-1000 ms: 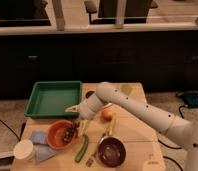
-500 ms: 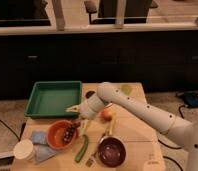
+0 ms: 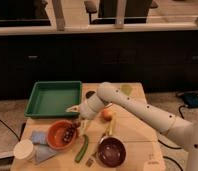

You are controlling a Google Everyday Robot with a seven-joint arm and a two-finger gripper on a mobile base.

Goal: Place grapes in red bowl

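Note:
The orange-red bowl (image 3: 57, 137) sits on the wooden table at the front left. A small dark cluster, the grapes (image 3: 69, 132), lies inside the bowl near its right rim. My gripper (image 3: 77, 119) hangs just above and to the right of the bowl's right edge. Its fingers look spread apart, one pale finger (image 3: 72, 108) pointing left and the other pointing down, with nothing between them.
A green tray (image 3: 52, 98) stands behind the bowl. An orange fruit (image 3: 107, 114) lies right of the gripper. A long green vegetable (image 3: 82, 148), a maroon bowl (image 3: 112, 151), a white cup (image 3: 24, 150) and a blue cloth (image 3: 40, 146) lie along the front.
Almost nothing has changed; the gripper stays by the bowl's right rim and the grapes stay in the bowl.

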